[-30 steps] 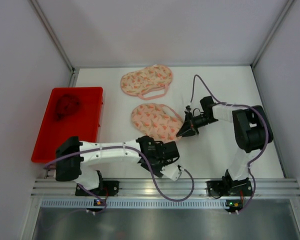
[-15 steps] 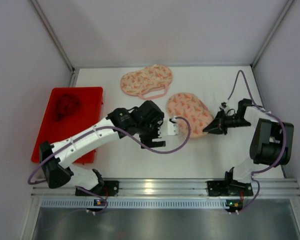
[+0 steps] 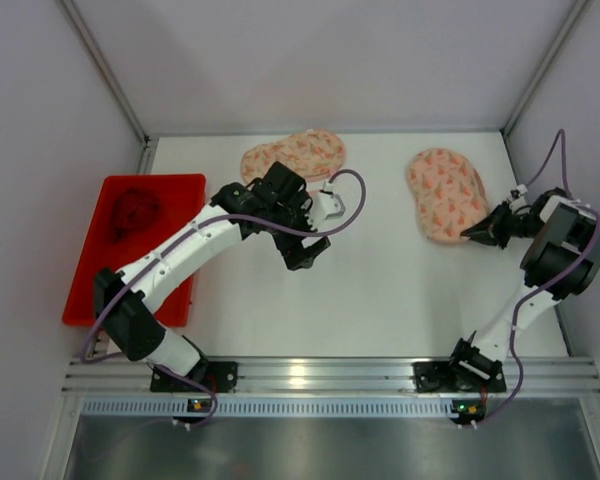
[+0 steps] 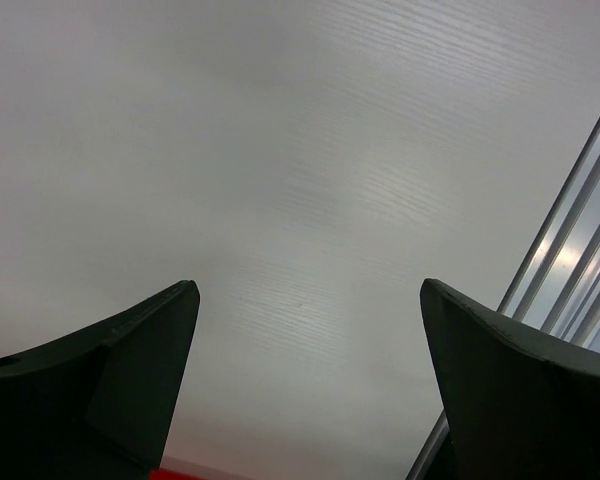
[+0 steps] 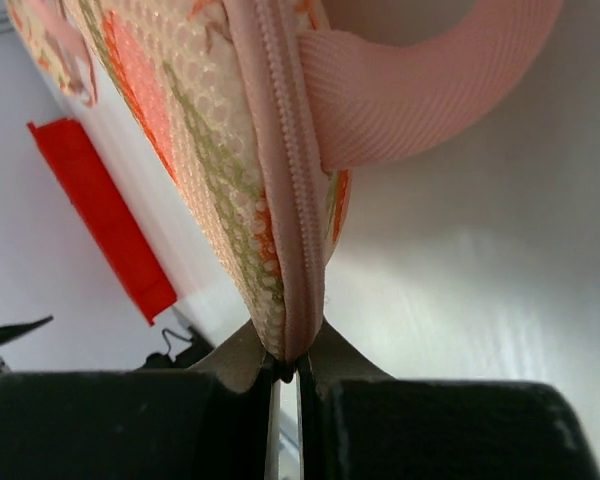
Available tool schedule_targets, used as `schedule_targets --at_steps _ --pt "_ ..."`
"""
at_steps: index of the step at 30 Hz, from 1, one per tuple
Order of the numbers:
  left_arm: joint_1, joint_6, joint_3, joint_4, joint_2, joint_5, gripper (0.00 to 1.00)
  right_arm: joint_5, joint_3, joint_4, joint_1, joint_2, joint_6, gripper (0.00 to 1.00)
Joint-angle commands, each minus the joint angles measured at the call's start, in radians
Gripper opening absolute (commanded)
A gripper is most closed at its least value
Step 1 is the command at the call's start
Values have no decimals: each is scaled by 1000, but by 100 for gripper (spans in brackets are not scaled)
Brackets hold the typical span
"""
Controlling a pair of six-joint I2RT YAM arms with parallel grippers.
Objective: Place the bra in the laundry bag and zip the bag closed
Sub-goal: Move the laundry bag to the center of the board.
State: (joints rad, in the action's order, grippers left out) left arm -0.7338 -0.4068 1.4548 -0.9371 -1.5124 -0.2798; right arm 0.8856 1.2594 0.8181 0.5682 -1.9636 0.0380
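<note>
Bra: crumpled in the red tray at far left, not yet bagged. Bag: far right, its zipper seam pinched between the closed fingers of the right gripper. Second bag: flat at the back. Left gripper: fingers spread wide, empty, just beside the second bag.

Assessment: late stage, setting the zipped bag aside. The next move calls for the bag to be released and the left arm to reach the tray.

Table: white, plain. Pale walls on three sides; metal rail along the near edge.
</note>
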Motion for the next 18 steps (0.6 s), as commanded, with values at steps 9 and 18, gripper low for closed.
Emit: schedule_targets --at_steps 9,18 --pt "36 60 1 57 23 -64 98 -227 236 -25 4 -69 22 78" --pt "42 138 -94 158 100 60 98 -359 -4 68 6 233 -170 80"
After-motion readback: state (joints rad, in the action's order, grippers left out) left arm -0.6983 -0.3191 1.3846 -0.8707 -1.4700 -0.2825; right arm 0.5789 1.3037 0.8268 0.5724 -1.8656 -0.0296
